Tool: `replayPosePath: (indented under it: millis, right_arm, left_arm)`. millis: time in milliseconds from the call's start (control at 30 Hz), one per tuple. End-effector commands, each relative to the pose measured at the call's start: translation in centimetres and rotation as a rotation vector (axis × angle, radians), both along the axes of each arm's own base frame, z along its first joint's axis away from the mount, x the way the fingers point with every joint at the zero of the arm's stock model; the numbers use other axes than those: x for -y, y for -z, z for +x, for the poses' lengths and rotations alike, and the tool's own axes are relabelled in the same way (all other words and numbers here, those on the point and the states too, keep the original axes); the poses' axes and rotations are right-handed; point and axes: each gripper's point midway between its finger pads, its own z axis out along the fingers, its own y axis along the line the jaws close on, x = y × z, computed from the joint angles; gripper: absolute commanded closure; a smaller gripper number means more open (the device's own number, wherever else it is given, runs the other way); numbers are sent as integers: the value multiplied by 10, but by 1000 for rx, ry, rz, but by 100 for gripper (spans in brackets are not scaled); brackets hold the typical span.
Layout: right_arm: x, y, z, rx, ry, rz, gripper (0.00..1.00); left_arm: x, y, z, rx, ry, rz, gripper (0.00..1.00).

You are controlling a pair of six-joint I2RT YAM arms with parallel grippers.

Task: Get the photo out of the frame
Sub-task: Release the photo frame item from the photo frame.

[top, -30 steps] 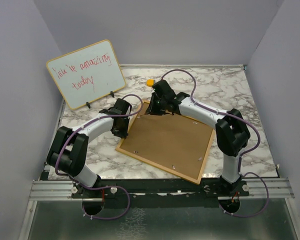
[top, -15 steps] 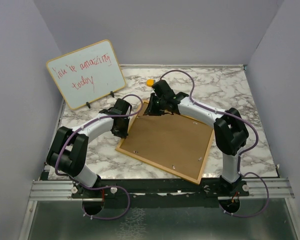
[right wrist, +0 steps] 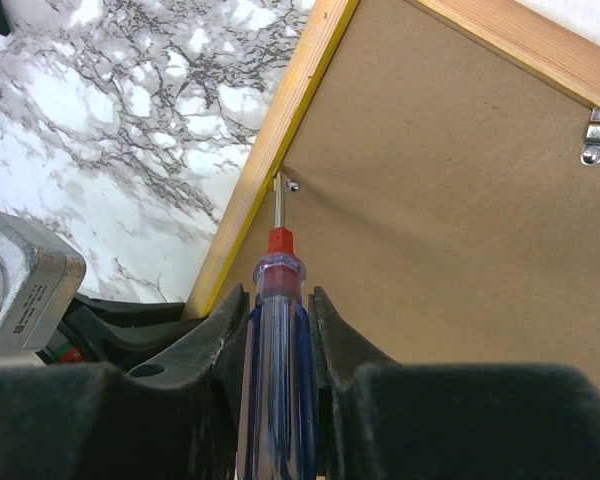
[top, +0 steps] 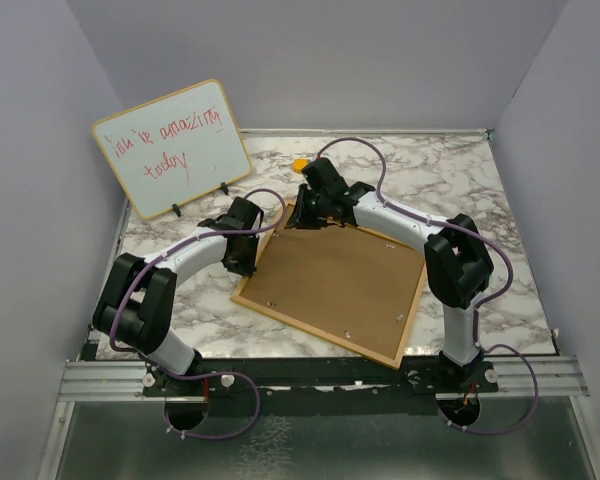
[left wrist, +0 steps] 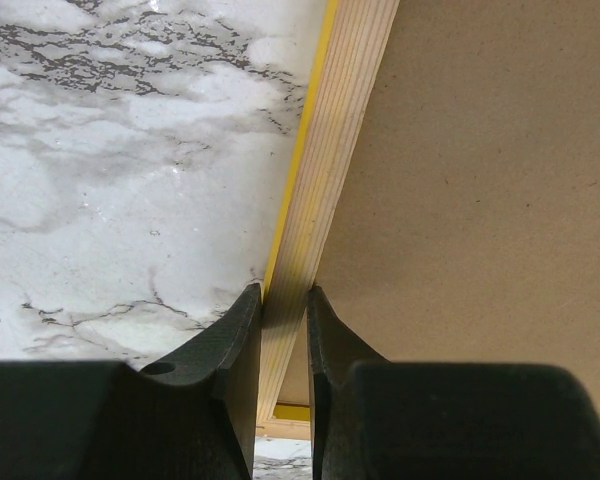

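table [top: 460, 180]: marble top, used as the support for everything; the frame is laid flat near its middle.
frame [top: 332, 283]: laid face down, turned at an angle, brown back up so the fasteners can be reached. Light wood rail with a yellow edge is seen in both wrist views.
backing board [right wrist: 460, 260]: seated inside the rail, not yet lifted. It is judged to be what keeps the print in.
photo: not visible in any view. It is judged to be under the backing board, face down inside the frame, not yet freed.
whiteboard [top: 170, 148]: propped upright at the far left corner, red handwriting on it, well apart from the work, not involved.
left gripper [left wrist: 283, 318]: closed narrow across the frame's left rail, one finger on the outer yellow side, one on the inner side. Likely held this way so the frame is not slid or spun while the fastener is worked.
right gripper [right wrist: 278, 300]: closed on a screwdriver at the frame's far corner, tool pointed out ahead of the fingers.
screwdriver [right wrist: 277, 335]: clear blue handle, red collar, thin shaft; tip is set at the retaining tab, right where board meets rail.
retaining tab [right wrist: 291, 184]: small metal piece just inside the rail. Judged to be the current step: it needs to be pried or turned clear. Risk: tip slipping off and gouging the board.
hanger [right wrist: 597, 137]: metal, on the far rail, untouched.
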Motion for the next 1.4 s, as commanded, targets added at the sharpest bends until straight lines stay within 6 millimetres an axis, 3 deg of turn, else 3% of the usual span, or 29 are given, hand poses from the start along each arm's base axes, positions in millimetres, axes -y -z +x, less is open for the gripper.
replayPosePath:
  millis: [0,167,1367]
  right_arm:
    - [4,20,-9,-50,-4,-51,100]
    - [-7,11,-10,-48,3,-2,100]
    - [2,-8,-18,-18,-10,-31,100]
  left_arm:
    - [-8,-1,3,29,-24,33,94]
    - [-10,-1,4,34,-28,43,94]
    - [-13,3,2,17,-30,61,93]
